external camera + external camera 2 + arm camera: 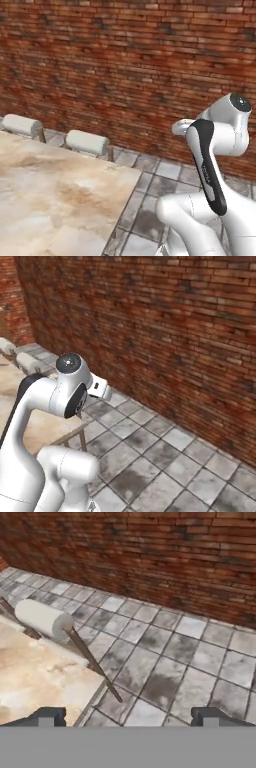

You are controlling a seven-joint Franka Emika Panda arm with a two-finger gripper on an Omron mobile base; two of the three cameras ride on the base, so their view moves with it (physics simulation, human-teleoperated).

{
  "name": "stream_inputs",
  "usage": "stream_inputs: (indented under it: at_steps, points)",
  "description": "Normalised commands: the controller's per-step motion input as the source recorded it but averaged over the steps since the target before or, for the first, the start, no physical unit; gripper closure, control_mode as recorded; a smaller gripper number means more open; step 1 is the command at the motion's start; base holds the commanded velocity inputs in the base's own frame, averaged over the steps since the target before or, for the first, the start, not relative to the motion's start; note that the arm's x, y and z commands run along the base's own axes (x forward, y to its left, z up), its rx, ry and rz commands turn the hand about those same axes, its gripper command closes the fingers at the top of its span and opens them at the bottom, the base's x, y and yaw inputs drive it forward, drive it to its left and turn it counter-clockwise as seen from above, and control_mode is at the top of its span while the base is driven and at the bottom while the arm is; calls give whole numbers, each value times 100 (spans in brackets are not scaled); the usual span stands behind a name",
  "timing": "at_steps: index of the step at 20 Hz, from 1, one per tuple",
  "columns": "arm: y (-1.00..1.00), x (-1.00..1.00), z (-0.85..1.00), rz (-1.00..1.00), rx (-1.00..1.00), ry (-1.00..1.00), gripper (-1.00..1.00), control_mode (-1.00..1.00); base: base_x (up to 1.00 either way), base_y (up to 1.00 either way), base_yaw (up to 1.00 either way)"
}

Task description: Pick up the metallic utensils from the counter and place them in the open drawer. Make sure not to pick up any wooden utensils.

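Note:
The counter [50, 195] is a beige-and-brown marbled slab; its bare far corner lies at the lower left of the left base view and also appears as the counter [35, 677] in the hand view. My gripper [129, 717] hangs high beyond that corner, over grey floor tiles, facing the brick wall. Its dark fingertips [47, 716] stand wide apart with nothing between them, so it is open. The metallic utensils, the wooden utensil and the open drawer are out of view.
Two white padded cylinders [20, 124] [87, 141] on thin brown legs stand along the counter's far edge; both cylinders are well away from the hand. A red brick wall [125, 60] rises behind a grey tiled floor [165, 456].

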Motion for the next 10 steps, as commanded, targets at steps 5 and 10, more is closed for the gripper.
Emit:
stream_inputs:
  at_steps: [5,10]
  points:
    - [0,0,0,0,0,0,-100,100,88,-86,59]
    - [0,0,0,0,0,0,-100,100,79,-90,59]
